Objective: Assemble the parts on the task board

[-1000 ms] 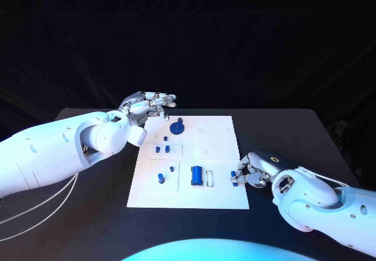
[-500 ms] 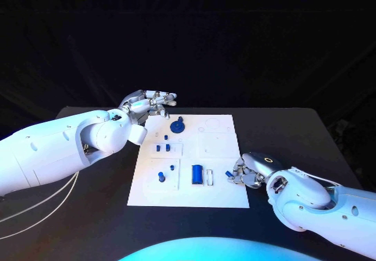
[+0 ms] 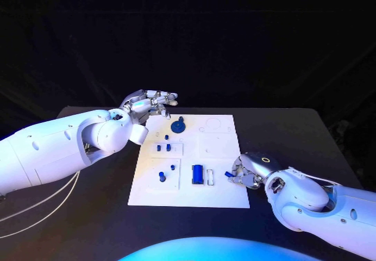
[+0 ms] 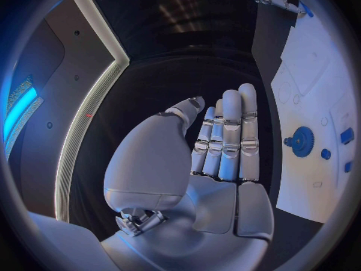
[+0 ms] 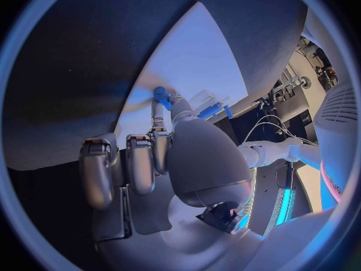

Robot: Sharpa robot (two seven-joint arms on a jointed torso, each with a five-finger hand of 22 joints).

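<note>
- Small blue peg (image 3: pixel 229 174) pinched at the fingertips of the right hand (image 3: pixel 249 173), just over the board (image 3: pixel 221 200) at its right edge, beside the block (image 3: pixel 196 173) and the white slot piece (image 3: pixel 209 176).
- Seen from the right wrist as a blue tip (image 5: pixel 161 94) between thumb and finger, other fingers curled back.
- Likely risk: peg slipping or tilting in so slight a pinch, then dropping flat on the board or rolling off the near edge onto the table (image 3: pixel 290 136).
- Another risk: pressing down off-centre, jamming the peg at a slant or shoving the board sideways.
- Also possible: knuckles brushing the block while lowering.
- Left hand (image 3: pixel 150 101) raised beyond the board's far left corner, empty, fingers straight and close together (image 4: pixel 225 138); well apart from the gear (image 3: pixel 179 128) and the small pegs (image 3: pixel 162 148), so little hazard there.
- Hard to make out: target hole for the peg, hidden under the right hand; peg's lower end and tilt not readable.
- Unclear whether the peg touches the board or hangs just above.
- Peg at the lower left (image 3: pixel 161 176) too small to judge as seated or loose.
</note>
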